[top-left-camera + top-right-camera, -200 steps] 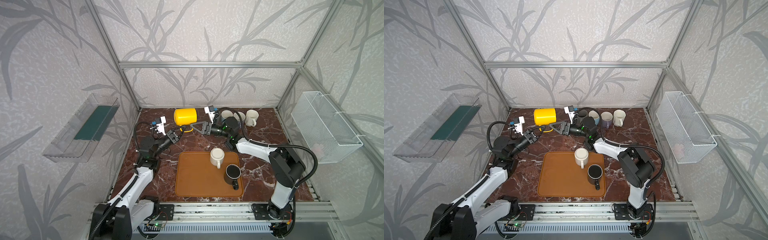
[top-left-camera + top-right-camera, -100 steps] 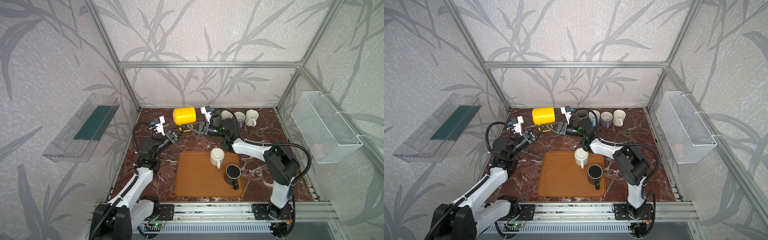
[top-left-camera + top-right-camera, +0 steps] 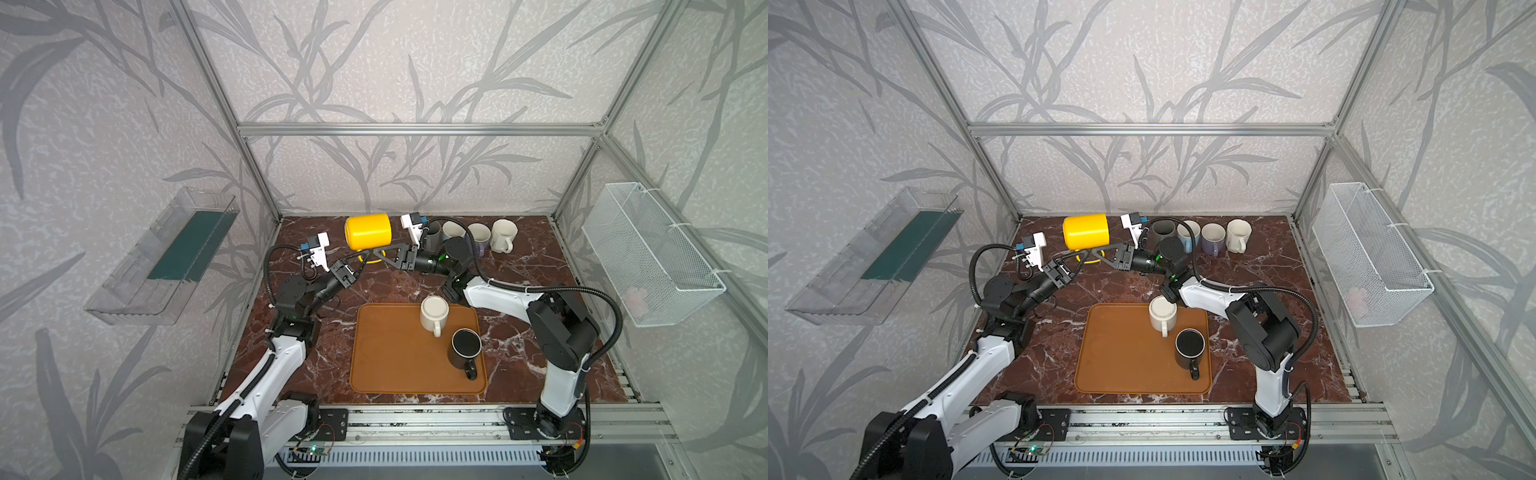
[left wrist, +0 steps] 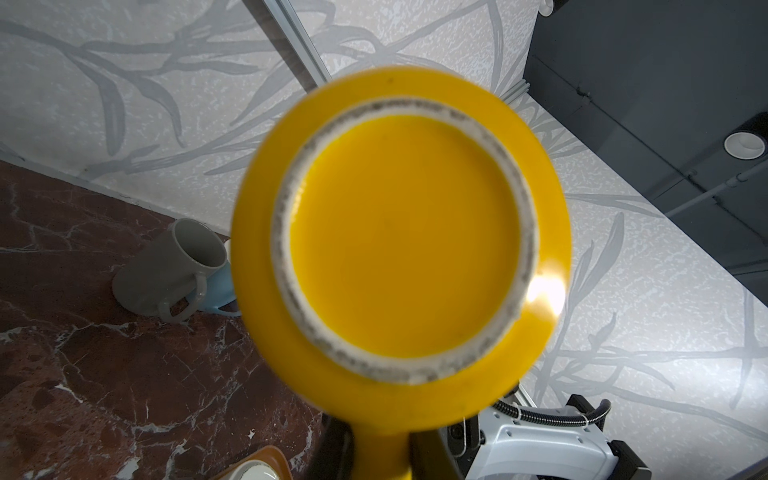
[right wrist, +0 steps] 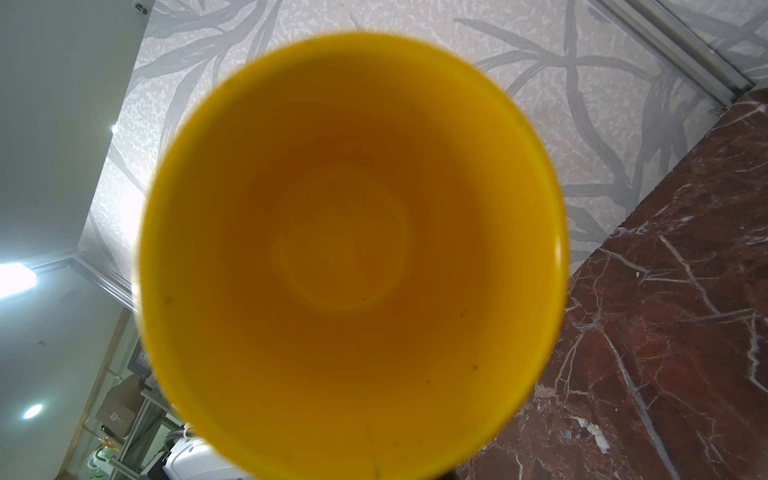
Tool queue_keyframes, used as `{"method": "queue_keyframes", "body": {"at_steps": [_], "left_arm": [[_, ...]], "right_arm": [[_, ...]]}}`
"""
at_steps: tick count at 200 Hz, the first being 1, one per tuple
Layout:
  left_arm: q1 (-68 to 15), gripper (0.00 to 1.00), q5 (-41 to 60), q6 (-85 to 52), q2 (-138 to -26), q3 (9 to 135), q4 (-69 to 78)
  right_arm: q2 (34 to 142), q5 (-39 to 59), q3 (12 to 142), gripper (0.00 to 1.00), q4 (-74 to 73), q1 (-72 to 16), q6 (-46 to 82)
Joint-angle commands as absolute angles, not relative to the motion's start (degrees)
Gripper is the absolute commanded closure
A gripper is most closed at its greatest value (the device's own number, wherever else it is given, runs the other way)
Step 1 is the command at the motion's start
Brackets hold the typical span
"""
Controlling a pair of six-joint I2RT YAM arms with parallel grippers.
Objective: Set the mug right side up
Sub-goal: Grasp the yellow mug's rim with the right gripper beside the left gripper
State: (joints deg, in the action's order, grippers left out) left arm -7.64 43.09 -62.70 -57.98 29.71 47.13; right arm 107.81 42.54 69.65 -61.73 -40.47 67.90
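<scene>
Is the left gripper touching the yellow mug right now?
Touching. The left wrist view shows the yellow mug's handle clamped between the left gripper's dark fingers.

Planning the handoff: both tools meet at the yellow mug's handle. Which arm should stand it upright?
Right, probably. The right tool faces the open mouth of the yellow mug, so pointing it downward leaves the mouth up. The left tool faces the base and would end underneath.

arms: white shells (image 3: 278, 370) | joints: black (image 3: 559, 332) | cables: black ribbed hoses (image 3: 598, 293) | wrist cameras: white (image 3: 319, 249) | right gripper: black, triangular (image 3: 368, 252)
</scene>
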Motion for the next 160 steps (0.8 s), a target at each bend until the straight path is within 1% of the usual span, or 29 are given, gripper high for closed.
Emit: {"method": "queue_keyframes", "body": {"at_steps": [1,15,60,109,124,160], "left_arm": [[-7.51,1.0,45.33,-60.2,-55.21,31.02,46.18],[-7.47,0.99,44.94,-59.13,-54.3,31.29,43.85],[-7.5,0.64,44.11,-57.39,-52.34,31.54,39.98],[-7.47,0.39,43.55,-55.47,-51.33,32.08,35.77],[-7.47,0.36,42.52,-54.06,-50.97,32.59,32.25],[-7.64,0.35,36.19,-47.04,-50.35,36.34,14.5]], "right_arm": [[107.32,41.07,70.82,1.0,-66.44,-40.46,67.45],[106.93,40.79,70.35,1.0,-66.31,-40.44,66.77],[105.1,40.63,69.39,1.0,-63.63,-40.43,63.84],[103.14,40.52,68.75,1.0,-59.69,-40.45,60.64],[102.41,40.39,68.57,1.0,-57.99,-40.43,59.36],[100.15,39.48,68.5,1.0,-51.82,-40.43,54.87]]}}
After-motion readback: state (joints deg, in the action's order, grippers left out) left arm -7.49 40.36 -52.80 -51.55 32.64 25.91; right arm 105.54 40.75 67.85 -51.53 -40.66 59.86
